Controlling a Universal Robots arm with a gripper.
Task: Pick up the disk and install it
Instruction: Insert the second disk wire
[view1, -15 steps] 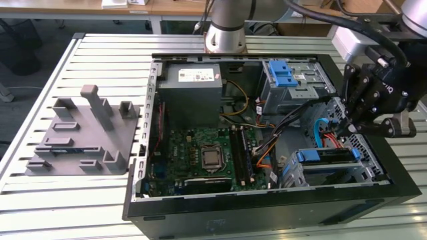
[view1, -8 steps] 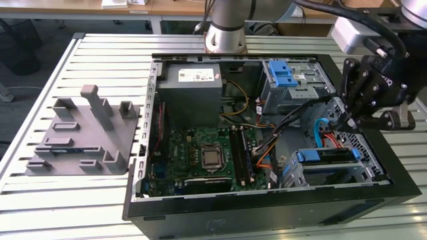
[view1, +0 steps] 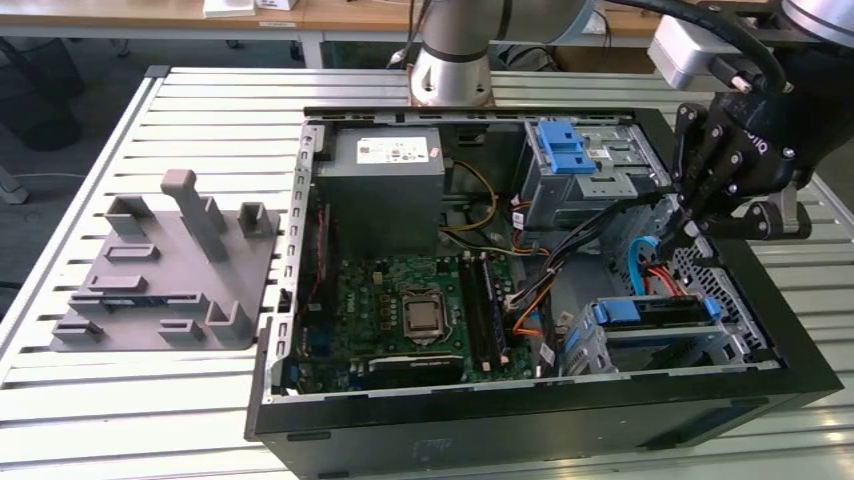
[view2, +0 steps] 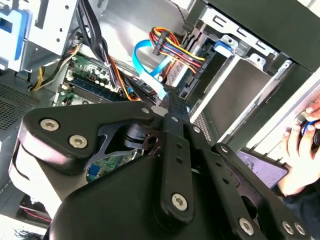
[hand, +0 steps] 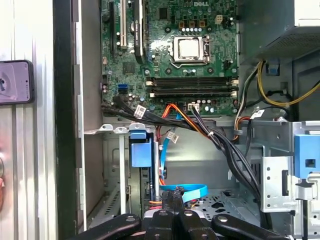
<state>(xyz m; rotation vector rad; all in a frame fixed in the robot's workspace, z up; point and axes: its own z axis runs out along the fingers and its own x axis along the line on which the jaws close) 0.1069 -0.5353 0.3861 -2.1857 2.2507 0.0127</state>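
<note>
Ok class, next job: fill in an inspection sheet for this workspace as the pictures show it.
Surface: slatted metal table, carrying an open computer case.
Job's things: the disk stands in the lower drive cage, blue carrier edge showing.
Clutter: grey moulded fixture beside the case, on the exterior view's left.
Grippers: the end effector is inside the case, close to the cables by the disk's cage.
Cables: blue flat cable and a coloured wire bundle run loose just ahead of the end effector; black bundle crosses below the motherboard.
Surroundings: a person's hand outside the case.
</note>
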